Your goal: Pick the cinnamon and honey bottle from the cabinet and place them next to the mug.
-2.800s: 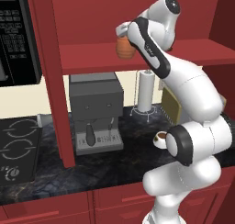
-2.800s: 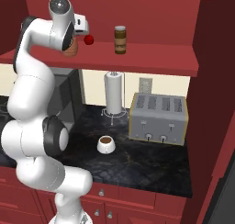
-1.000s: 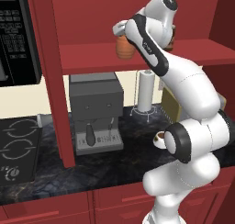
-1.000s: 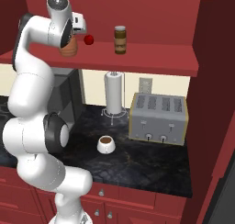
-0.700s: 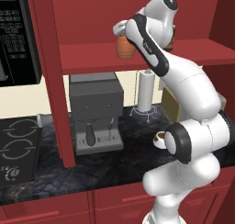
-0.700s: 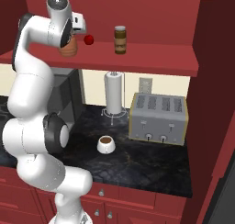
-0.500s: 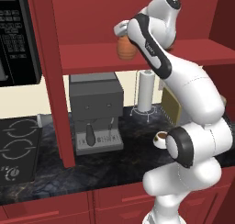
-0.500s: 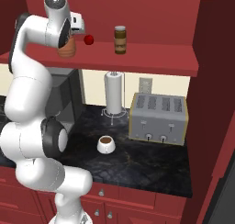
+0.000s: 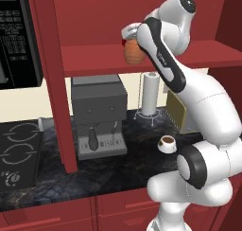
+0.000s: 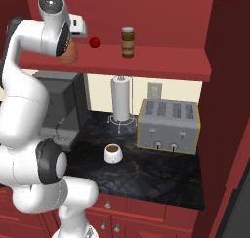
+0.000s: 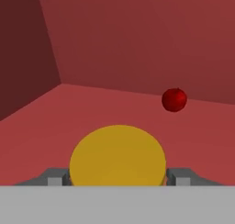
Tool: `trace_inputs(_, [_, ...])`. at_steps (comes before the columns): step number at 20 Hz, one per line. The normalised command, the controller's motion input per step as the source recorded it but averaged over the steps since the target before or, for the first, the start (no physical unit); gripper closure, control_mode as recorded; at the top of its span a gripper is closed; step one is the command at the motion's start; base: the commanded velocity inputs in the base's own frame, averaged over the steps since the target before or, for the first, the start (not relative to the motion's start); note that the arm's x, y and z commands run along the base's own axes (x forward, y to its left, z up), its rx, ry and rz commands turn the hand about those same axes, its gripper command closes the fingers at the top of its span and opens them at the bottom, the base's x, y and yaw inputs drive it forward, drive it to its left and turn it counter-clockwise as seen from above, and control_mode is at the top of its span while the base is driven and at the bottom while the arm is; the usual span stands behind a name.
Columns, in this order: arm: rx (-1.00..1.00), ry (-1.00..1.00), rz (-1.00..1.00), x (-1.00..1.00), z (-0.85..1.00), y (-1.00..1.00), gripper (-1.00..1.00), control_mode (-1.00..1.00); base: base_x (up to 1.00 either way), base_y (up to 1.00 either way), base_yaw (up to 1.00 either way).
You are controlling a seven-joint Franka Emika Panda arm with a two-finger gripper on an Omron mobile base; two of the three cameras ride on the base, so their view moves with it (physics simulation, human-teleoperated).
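Note:
The honey bottle (image 9: 133, 53), an orange ribbed jar with a yellow lid (image 11: 118, 155), is held in my gripper at the front of the cabinet shelf (image 9: 94, 59). My gripper (image 11: 119, 177) comes down on it from above, and its fingers (image 11: 57, 178) press against both sides of the lid. In the right base view my wrist partly covers the honey bottle (image 10: 67, 52) and the gripper (image 10: 72, 37). The cinnamon (image 10: 128, 42), a slim brown jar with a grey cap, stands farther right on the shelf. The mug (image 10: 112, 153) sits on the dark counter below.
A small red ball (image 10: 94, 42) lies on the shelf between the two jars. On the counter stand a grey coffee machine (image 9: 98, 116), a paper towel holder (image 10: 121, 100) and a toaster (image 10: 168, 126). The cabinet's thick red post (image 9: 52, 83) rises to the left.
The hand and the honey bottle have shifted slightly toward the shelf's front edge. The cinnamon, red ball and mug have not moved.

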Motion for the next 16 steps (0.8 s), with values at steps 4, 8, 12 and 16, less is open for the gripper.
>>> trace_inputs(4, [0.01, -0.06, 0.00, -0.38, -0.08, -0.35, 1.00, -1.00, 0.00, 0.00, 0.00])
trace_inputs(8, [0.00, -0.04, 0.00, -0.41, -0.11, -0.39, 1.00, -1.00, 0.00, 0.00, 0.00])
trace_inputs(12, [0.01, -0.02, 0.00, -0.50, -0.16, -0.45, 1.00, -1.00, 0.00, 0.00, 0.00])
trace_inputs(16, [0.01, 0.00, 0.00, -0.56, -0.19, -0.40, 1.00, -1.00, 0.00, 0.00, 0.00])
